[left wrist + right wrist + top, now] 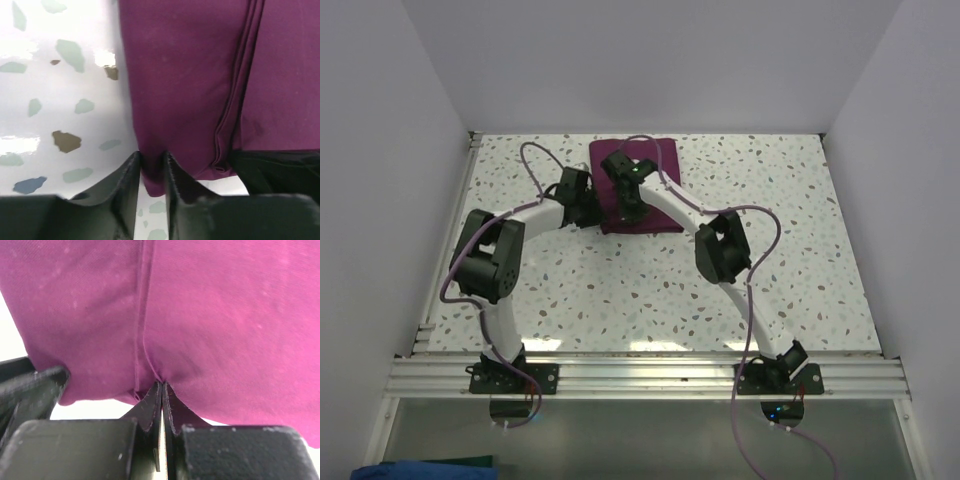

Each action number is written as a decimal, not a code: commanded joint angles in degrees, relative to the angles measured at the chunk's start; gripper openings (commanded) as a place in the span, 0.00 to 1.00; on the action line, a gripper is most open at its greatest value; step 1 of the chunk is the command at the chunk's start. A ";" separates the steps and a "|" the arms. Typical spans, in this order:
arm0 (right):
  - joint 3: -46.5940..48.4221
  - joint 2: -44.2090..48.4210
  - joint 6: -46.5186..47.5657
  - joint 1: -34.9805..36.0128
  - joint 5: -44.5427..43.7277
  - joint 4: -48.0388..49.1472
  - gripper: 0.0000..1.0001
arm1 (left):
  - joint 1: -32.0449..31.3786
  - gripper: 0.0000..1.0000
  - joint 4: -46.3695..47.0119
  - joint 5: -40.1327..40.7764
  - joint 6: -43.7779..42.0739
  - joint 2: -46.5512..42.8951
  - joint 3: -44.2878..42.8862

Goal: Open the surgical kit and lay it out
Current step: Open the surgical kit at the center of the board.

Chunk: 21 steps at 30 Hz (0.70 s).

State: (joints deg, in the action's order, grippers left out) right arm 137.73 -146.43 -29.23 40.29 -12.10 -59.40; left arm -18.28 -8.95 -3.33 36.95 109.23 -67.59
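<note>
— Fingers of the left gripper [152,161] fill the bottom of the left wrist view, still closing on a corner fold of the purple cloth [185,75]. What does the other wrist camera give you?

— Much the same, even closer. The right gripper [162,389] has its two fingers nearly touching, with a stitched seam of the cloth caught at their tips. Fabric fills almost the whole view, so I can't place it on the table from there.

— The left wrist view helps a little. It shows speckled table [60,100] to the left of the cloth, and a hem running down the fabric to the right of the fingers. At the lower right sits a dark shape; I can't tell what it is.

— From above it's plainer. The cloth lies as a folded rectangle at the far middle of the table, with both arms curving in to it. The left gripper is at its near left corner and the right one is over its near half, the two close together.

— Can you tell from above whether they're clamped?

— No, they're too small there. Only the wrist cameras show the right one pinching the fabric and the left one still closing on it.
</note>
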 commanded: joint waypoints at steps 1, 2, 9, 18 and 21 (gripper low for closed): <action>-1.23 9.49 0.14 -1.79 -2.14 0.42 0.00 | -1.05 0.27 3.85 -2.55 -0.21 1.33 -2.01; -2.11 10.80 -0.21 -2.15 -2.14 0.68 0.00 | -1.14 0.19 4.11 -2.82 -0.12 1.60 -2.28; -1.50 17.93 -1.17 -6.10 -1.53 -0.98 0.00 | -1.76 0.00 2.45 -2.56 -2.48 3.01 -5.00; -17.57 31.90 -0.39 -17.43 -8.81 -0.46 0.00 | -0.61 0.00 -1.16 1.14 -9.52 -4.29 -0.26; -25.47 36.12 -0.82 -19.37 -12.42 -0.55 0.00 | -0.61 0.00 -1.51 0.87 -10.40 -5.69 1.93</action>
State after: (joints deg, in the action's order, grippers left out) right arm 117.21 -115.24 -29.78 21.67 -18.68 -59.11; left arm -19.46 -9.02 -3.60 30.09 107.18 -67.44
